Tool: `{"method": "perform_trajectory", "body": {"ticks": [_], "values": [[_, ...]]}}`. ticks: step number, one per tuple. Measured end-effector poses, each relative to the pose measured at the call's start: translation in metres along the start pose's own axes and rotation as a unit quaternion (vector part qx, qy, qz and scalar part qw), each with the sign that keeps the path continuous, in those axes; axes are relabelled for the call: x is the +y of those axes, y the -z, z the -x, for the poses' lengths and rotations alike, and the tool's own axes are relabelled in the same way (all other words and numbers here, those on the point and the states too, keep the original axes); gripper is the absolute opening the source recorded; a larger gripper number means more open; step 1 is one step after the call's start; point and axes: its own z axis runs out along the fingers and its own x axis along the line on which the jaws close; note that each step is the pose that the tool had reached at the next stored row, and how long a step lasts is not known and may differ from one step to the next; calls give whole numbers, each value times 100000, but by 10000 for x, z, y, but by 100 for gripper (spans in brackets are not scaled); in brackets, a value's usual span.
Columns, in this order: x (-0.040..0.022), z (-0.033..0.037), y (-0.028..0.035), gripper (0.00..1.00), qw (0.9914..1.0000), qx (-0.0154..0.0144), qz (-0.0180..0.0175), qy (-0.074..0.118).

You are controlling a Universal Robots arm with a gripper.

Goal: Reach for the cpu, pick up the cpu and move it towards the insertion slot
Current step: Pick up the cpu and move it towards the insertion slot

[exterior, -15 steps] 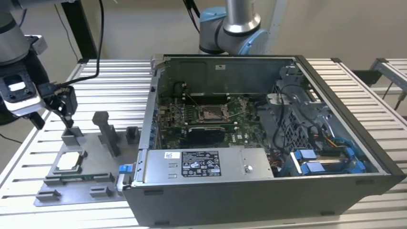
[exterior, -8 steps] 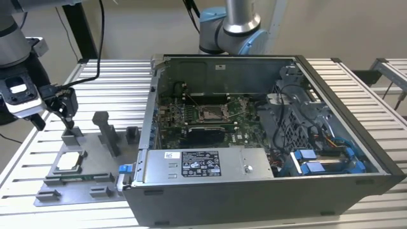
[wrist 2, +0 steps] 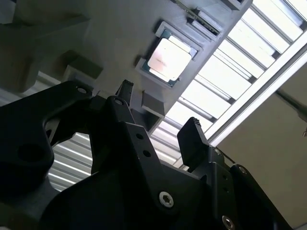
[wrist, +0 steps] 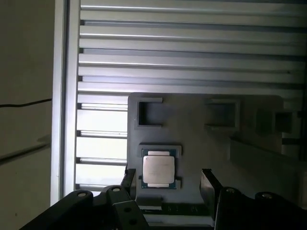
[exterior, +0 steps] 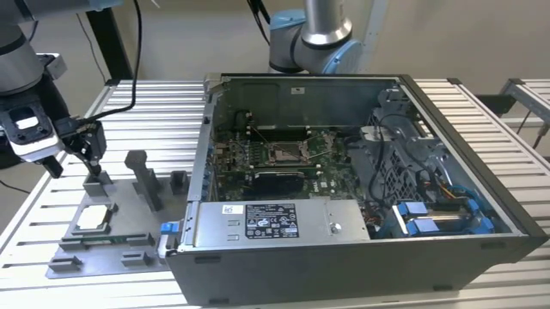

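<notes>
The gripper [wrist: 168, 179] hangs released, its 2 fingers spread, above the grey fixture plate [wrist: 192, 143]. The cpu [wrist: 158, 170] lies on that plate, untouched.

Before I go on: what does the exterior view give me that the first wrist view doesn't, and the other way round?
Exterior view: the open computer case with the insertion slot on its green board, off to the exterior view's right of the tool.
First wrist view: the tool's open fingers seen on either side of the cpu, not touching it.
Both: the cpu lying flat in its recess on the grey fixture plate, on the slatted table.
</notes>
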Motion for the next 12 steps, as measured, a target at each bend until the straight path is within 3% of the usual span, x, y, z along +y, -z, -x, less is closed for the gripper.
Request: {"method": "perform_trajectory", "body": {"ticks": [12], "values": [[-12,-1,-126,100,100000,-5,4,-3]]}}
